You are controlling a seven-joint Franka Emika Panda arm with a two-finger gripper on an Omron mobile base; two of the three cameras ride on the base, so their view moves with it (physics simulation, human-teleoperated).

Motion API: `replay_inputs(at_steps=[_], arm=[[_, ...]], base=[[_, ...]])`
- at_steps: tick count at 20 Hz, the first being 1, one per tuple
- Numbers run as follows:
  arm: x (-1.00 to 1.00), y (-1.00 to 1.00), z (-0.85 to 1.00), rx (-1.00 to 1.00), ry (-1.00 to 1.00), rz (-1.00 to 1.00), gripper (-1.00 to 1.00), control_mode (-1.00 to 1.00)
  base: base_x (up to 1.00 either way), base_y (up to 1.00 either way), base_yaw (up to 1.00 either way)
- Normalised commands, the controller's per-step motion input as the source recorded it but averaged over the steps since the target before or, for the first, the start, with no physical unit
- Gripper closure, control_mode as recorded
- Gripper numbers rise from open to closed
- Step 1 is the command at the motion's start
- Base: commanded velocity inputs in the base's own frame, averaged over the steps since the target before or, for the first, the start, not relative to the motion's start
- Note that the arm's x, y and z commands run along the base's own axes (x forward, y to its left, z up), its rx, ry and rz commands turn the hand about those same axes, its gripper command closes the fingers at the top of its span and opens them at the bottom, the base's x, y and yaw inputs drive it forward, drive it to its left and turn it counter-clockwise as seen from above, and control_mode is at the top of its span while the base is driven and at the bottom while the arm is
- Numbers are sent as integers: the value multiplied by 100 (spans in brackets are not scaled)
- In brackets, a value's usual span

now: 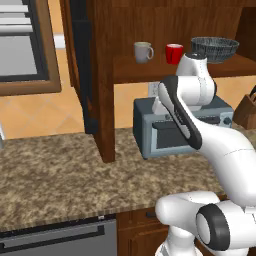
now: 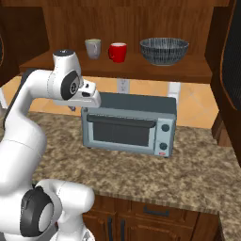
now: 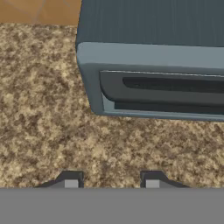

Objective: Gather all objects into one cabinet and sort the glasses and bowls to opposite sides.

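The tool (image 3: 111,183) is hovering with fingers apart, holding nothing, over the worktop (image 3: 48,109), while the red cup (image 2: 117,52), probably light, rigid and slick, is inviting a rim pinch.

On the cabinet shelf (image 2: 197,70) stand a pale mug (image 2: 92,48), a red cup (image 2: 117,52) just beside it, and a dark bowl (image 2: 164,51) farther right. Below, a toaster oven (image 2: 129,123) sits on the worktop (image 2: 197,164); the end effector seems hidden behind the arm.
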Motion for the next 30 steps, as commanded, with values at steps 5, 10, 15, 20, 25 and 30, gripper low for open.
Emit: replay_inputs(at_steps=[5,10,15,20,25,30], arm=[[0,0,0,0,0,0,-100,100],[0,0,0,0,0,0,-100,100],[0,0,0,0,0,0,-100,100],[0,0,0,0,0,0,-100,100],[0,0,0,0,0,0,-100,100],[0,0,0,0,0,0,-100,100]], base=[[-34,0,3],[-92,12,27],[-52,39,59],[-26,33,76],[-3,33,87],[0,28,94]])
